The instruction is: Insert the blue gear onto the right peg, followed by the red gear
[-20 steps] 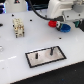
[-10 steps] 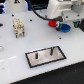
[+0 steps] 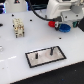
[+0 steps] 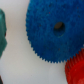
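A glossy white table point(image 3: 15, 55) fills the scene under bright light.

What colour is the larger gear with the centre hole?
Bright blue. The blue gear shows best in the wrist view, beside the red gear.

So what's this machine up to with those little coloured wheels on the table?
A robot arm is hanging over two toothed gears on a white table: the blue gear and, right beside it, the smaller red gear. Both lie flat and neither is picked up yet. Nearer the front of the exterior view sits a grey plate with two upright pins; the right peg is bare, so nothing has gone on it. The gripper's fingers can't be made out clearly.
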